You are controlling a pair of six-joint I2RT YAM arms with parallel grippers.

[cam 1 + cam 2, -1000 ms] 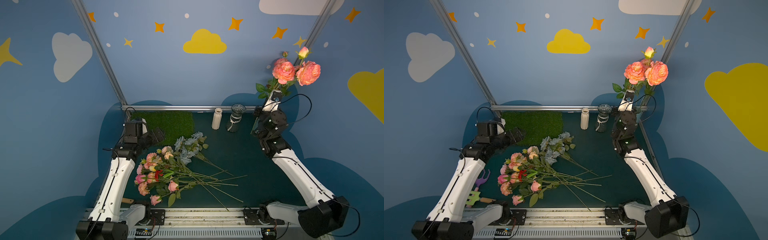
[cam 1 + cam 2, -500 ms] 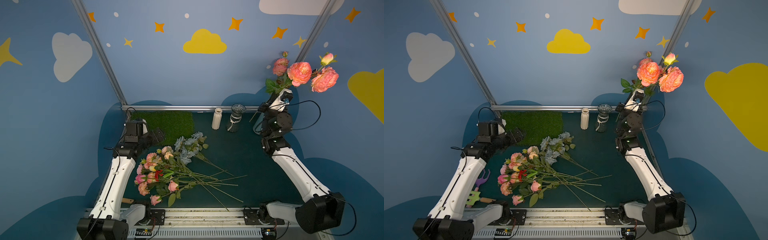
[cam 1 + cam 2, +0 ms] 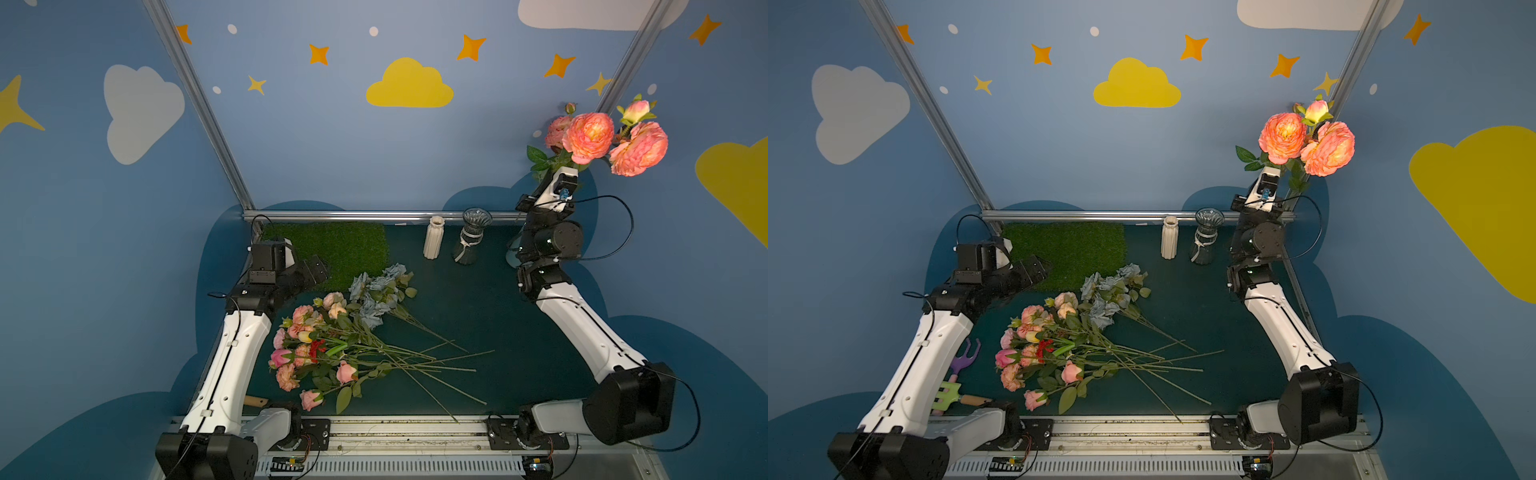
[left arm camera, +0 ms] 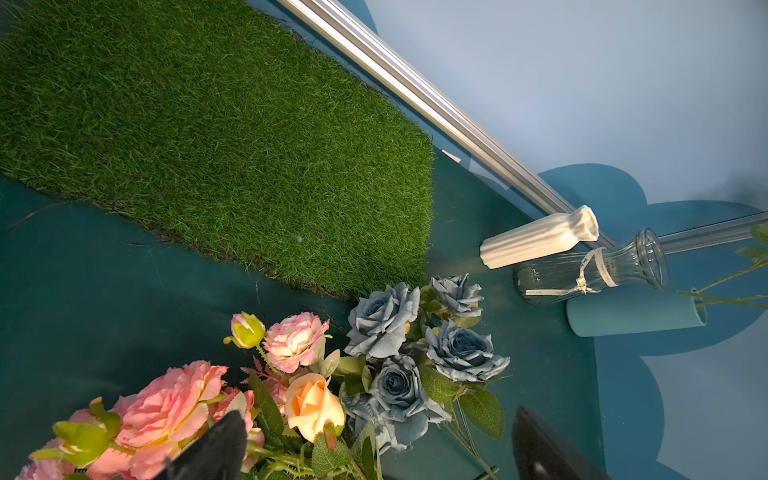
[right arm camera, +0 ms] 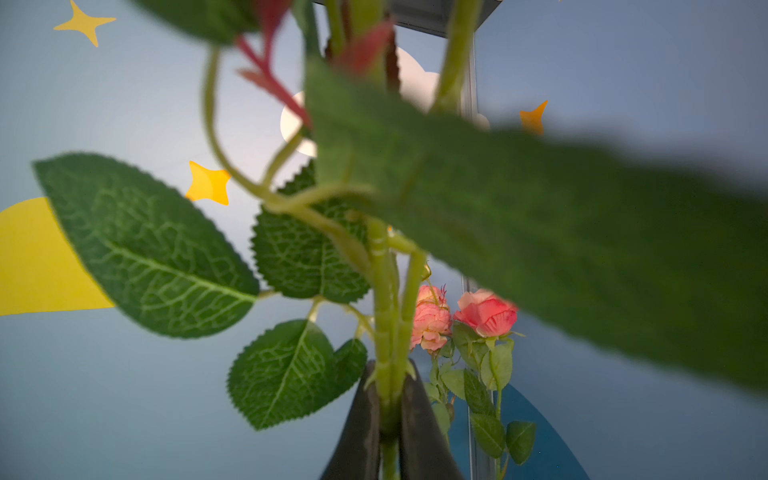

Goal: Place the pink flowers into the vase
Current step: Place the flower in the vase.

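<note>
Right gripper [image 5: 388,388] is clamped tight on the green stems of a bunch of pink flowers [image 3: 590,137], their blooms high up and to the right of the glass vase [image 3: 471,241]. More of them lie in a heap [image 3: 307,345] well to the front-left of that vase. Left gripper [image 3: 311,272] hangs over them, spread wide, holding nothing. They look light but top-heavy on thin, bendy stems, so grip bare stalk, never petals. The teal vase [image 4: 636,309] just beside the glass one looks like the target.

The left arm reaches forward, low along the left side, with the left gripper [image 3: 312,271] held roughly level and its jaws spread wide. The right arm rises at the far right. The right gripper [image 5: 388,399] points upward, jaws pinched on the stems of the pink flowers [image 3: 588,137].
</note>
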